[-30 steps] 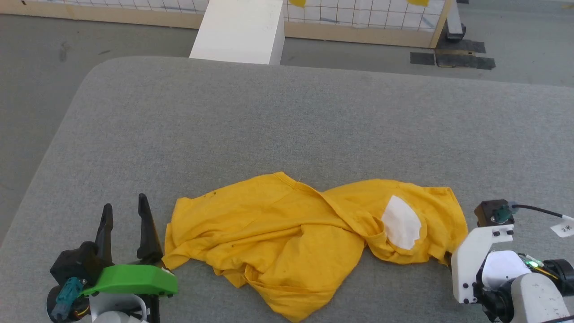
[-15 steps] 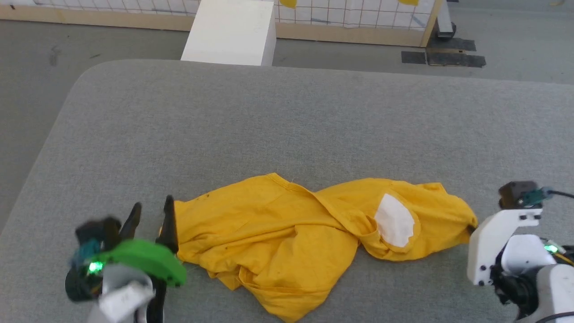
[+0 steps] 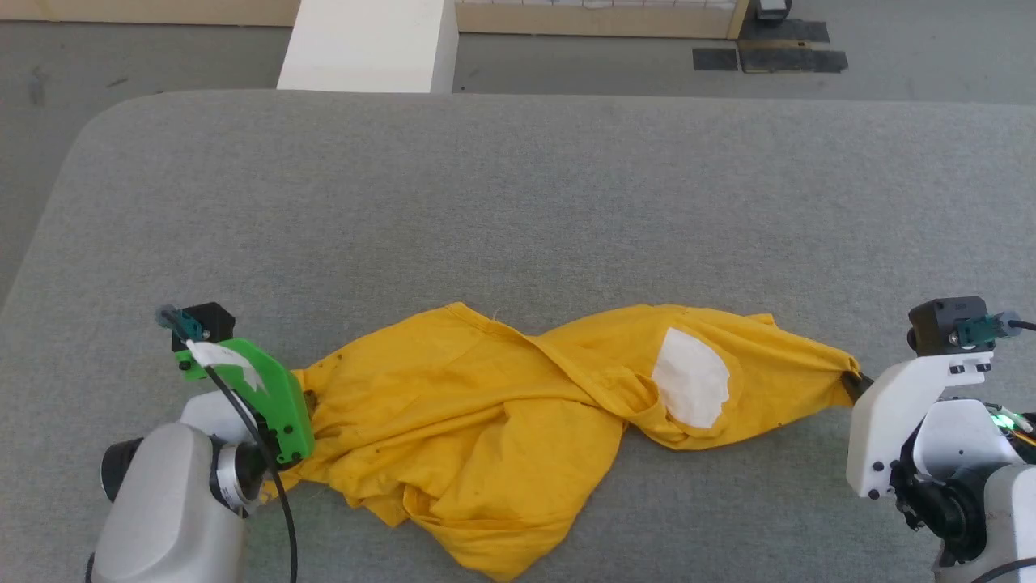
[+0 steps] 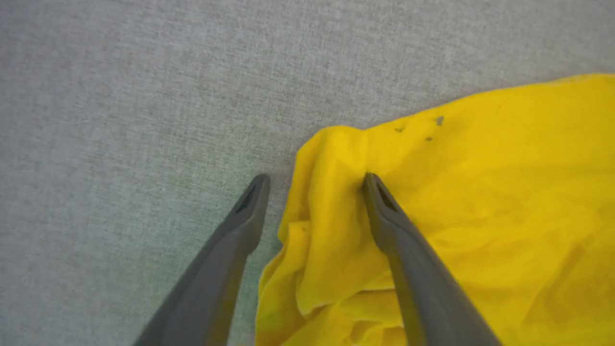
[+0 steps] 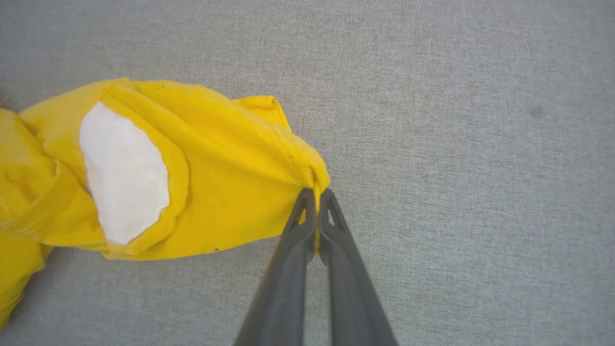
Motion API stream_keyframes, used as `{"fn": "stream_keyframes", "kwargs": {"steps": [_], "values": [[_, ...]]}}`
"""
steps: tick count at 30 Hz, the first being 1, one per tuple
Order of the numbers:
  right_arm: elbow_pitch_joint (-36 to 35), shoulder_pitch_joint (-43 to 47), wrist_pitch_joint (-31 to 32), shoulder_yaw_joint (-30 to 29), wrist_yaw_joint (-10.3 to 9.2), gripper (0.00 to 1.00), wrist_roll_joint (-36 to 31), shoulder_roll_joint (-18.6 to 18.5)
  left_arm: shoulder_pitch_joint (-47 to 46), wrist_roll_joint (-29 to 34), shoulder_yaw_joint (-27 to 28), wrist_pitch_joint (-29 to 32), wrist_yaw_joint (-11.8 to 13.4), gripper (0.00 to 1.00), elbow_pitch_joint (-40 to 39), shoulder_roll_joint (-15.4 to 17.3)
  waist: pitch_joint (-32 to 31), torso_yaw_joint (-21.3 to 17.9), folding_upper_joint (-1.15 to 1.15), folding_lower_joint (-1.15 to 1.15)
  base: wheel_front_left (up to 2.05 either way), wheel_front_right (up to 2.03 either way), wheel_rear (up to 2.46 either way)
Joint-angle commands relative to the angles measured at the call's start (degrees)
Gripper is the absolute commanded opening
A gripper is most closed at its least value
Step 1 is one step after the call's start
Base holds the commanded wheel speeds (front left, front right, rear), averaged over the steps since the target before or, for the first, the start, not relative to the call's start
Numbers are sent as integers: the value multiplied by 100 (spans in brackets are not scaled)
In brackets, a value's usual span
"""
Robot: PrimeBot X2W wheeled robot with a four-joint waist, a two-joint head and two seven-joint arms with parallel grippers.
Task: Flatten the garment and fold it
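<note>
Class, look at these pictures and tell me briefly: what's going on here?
A two-armed robot is working on a crumpled yellow T-shirt lying on a grey padded table. Its right end effector is shut on one end of the shirt. Its left end effector stands open, fingers astride the fabric edge at the opposite end. The shirt is twisted, not yet flat.

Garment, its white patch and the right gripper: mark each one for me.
garment (image 3: 486,405), head view, on the crumpled yellow middle of the body.
white patch (image 5: 122,173), right wrist view, on the patch's centre.
right gripper (image 5: 316,194), right wrist view, between its fingertips, pinched on the garment's edge.
</note>
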Motion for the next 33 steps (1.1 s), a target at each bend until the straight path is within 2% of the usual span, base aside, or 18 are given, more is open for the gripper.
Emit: {"fn": "stream_keyframes", "kwargs": {"steps": [1, 2, 3, 4, 9, 11, 18, 22, 26, 28, 33], "values": [[-35, 11, 13, 2, -8, 0, 40, -22, -18, -54, -40, 149, -2, 100, 102, -62, 79, -73, 0, 0, 0, 0, 0], [-45, 16, 18, 2, -8, 0, 40, -27, 1, -112, -17, 157, 2, 99, 106, -99, 92, -81, 0, 0, 0, 0, 0], [-54, 16, 21, 0, -8, 0, 41, -32, 15, -143, 2, 126, 4, 44, 108, -120, 102, -84, 0, 0, 0, 0, 0], [-62, 15, 24, -10, -8, 0, 44, -39, 40, -200, 11, 121, -21, 0, 115, -156, 107, -82, 0, 0, 0, 0, 0], [-139, -91, -51, -151, -8, 0, 112, -59, -71, -460, 239, -395, -87, 0, -184, -301, 28, -20, 0, 0, 0, 0, 0], [-145, -177, 8, -134, -8, 0, 178, -126, -202, -598, 334, -607, -204, 0, -379, -330, -43, -2, 0, 0, 0, 0, 0], [-165, -1033, 391, -206, -8, 0, 933, -318, -929, -725, 442, -965, -403, 0, -862, -238, -350, -23, 0, 0, 0, 0, 0], [-112, -1844, 719, -289, -8, 0, 1411, -457, -1583, -591, 384, -1091, -450, 0, -1010, -95, -428, -92, 0, 0, 0, 0, 0], [199, -2956, 1020, -494, -8, 0, 1745, -322, -2405, -365, 291, -1220, -476, 0, -921, 101, -368, -237, 0, 0, 0, 0, 0], [459, -3585, 1027, -611, -8, 0, 1680, -252, -2862, -294, 255, -1305, -502, 0, -805, 161, -273, -302, 0, 0, 0, 0, 0], [1462, -5215, 484, -802, -8, 0, 1160, -23, -4063, 86, 154, -1610, -411, 0, -408, 397, 186, -552, 0, 0, 0, 0, 0]]}}
